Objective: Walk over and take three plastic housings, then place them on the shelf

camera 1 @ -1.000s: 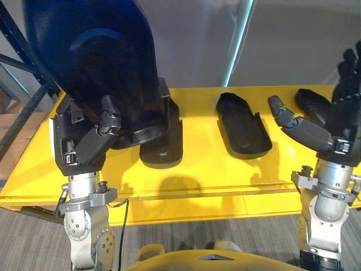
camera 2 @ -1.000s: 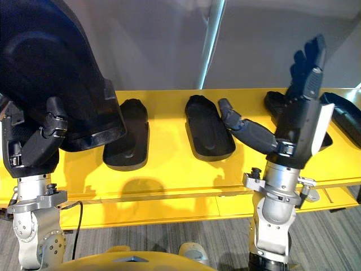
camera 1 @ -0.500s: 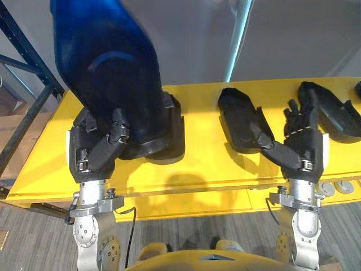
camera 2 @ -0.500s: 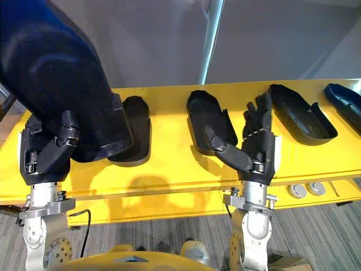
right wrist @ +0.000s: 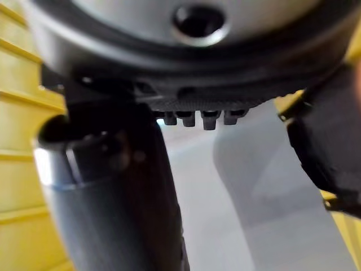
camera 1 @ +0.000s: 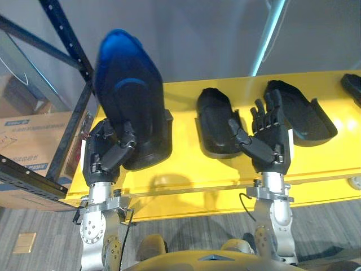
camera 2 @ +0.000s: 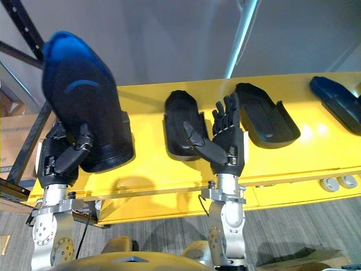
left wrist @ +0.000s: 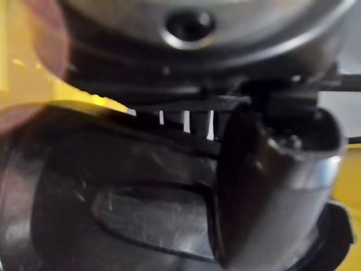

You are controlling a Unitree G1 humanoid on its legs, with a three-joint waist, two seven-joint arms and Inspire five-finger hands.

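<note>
At the yellow bench (camera 1: 186, 175): left hand (camera 1: 105, 155) — thumb and fingers curled round 1 dark housing (camera 1: 131, 96), held upright over the bench; right hand (camera 1: 273, 148) — fingers spread, over the bench's near edge; 3 further housings (camera 2: 177, 116) lie on the bench.

My left hand (camera 1: 106, 153) gripped a dark blue plastic housing (camera 1: 131, 96) whose upper end was blurred. My fingers lay hidden behind it, only the thumb crossing its front. It covered part of the yellow table (camera 1: 186, 169). My spread right hand (camera 1: 273, 144) masked one side of the middle housing (camera 1: 211, 113). The farthest housing (camera 2: 333, 96) was cut off at the edge. In my right wrist view, a dark shape (right wrist: 327, 147) was too blurred to name.
</note>
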